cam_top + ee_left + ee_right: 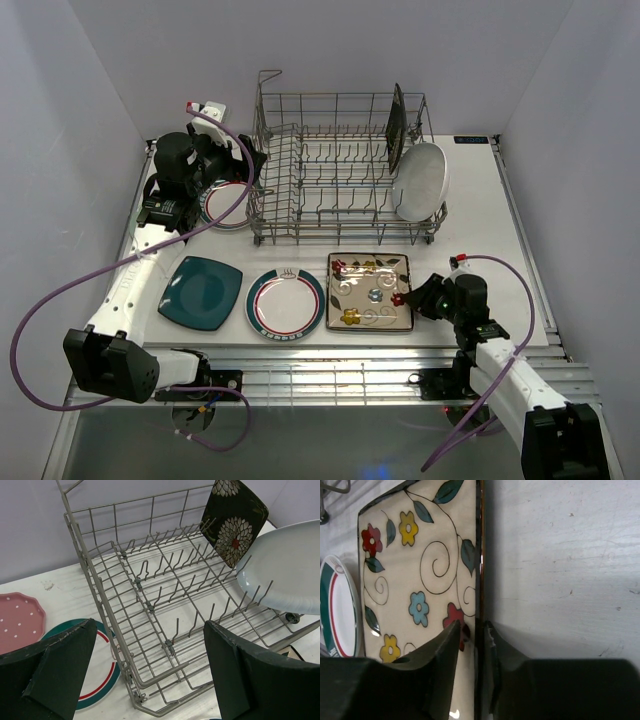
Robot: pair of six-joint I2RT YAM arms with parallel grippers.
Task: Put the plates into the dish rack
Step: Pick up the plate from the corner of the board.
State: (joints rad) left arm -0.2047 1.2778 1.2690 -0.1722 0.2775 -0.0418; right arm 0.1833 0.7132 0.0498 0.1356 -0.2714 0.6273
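Note:
The dish rack [340, 170] stands at the back middle; a dark floral square plate [397, 125] and the white oval plate [420, 180] stand upright at its right end. In front lie a teal square plate [200, 292], a teal-and-red-rimmed round plate [286, 302] and a cream floral square plate [370, 291]. My right gripper [408, 297] is shut on that plate's right rim [420, 565], one finger on its face, one outside. My left gripper [150, 625] is open and empty above the rack's left corner [165, 565], over a second rimmed round plate [100, 665].
A pink dotted plate [17, 620] lies left of the round plate by the back wall. The purple cable [235, 150] loops beside the rack's left side. White walls close the table on three sides. No mint green plate is in view.

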